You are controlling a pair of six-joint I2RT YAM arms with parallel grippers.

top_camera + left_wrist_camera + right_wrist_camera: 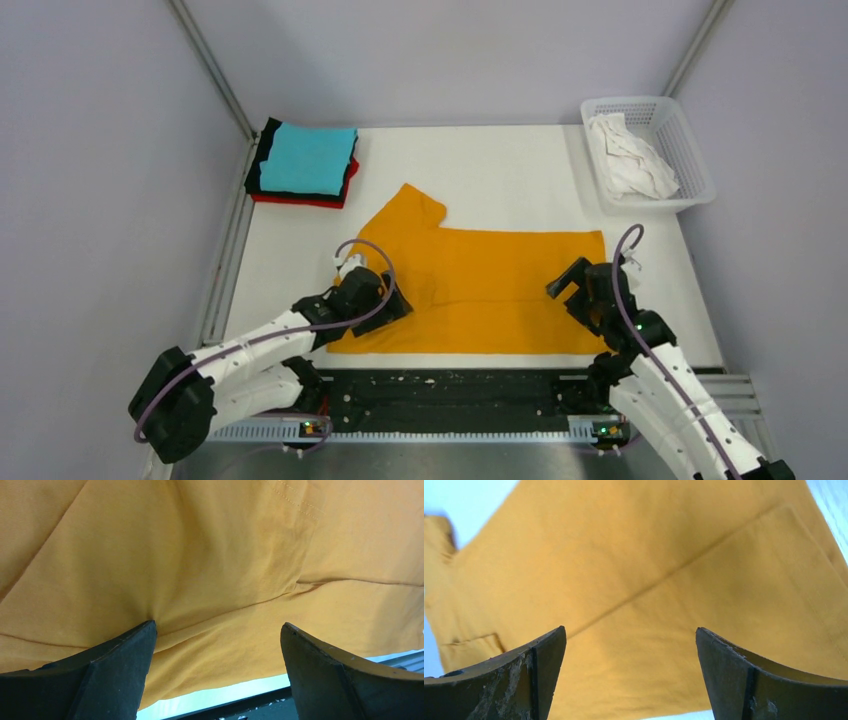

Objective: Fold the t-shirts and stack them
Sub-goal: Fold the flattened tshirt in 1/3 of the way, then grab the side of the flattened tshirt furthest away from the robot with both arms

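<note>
An orange-yellow t-shirt (pixel 480 285) lies spread on the table, partly folded, one sleeve pointing to the back left. My left gripper (pixel 385 300) hangs over its near left part, open, with only cloth (pixel 210 580) between the fingers. Open too, my right gripper (pixel 568 290) sits over the shirt's near right corner, above flat cloth (pixel 649 580) with a straight fold line. A folded stack stands at the back left: a cyan t-shirt (pixel 308 160) on top, red (pixel 300 201) and black (pixel 264 150) under it. A white t-shirt (pixel 630 155) lies crumpled in the basket.
A white mesh basket (pixel 692 150) stands at the back right corner of the table. A black rail (pixel 450 395) runs along the near edge between the arm bases. Grey walls and metal posts close in the sides.
</note>
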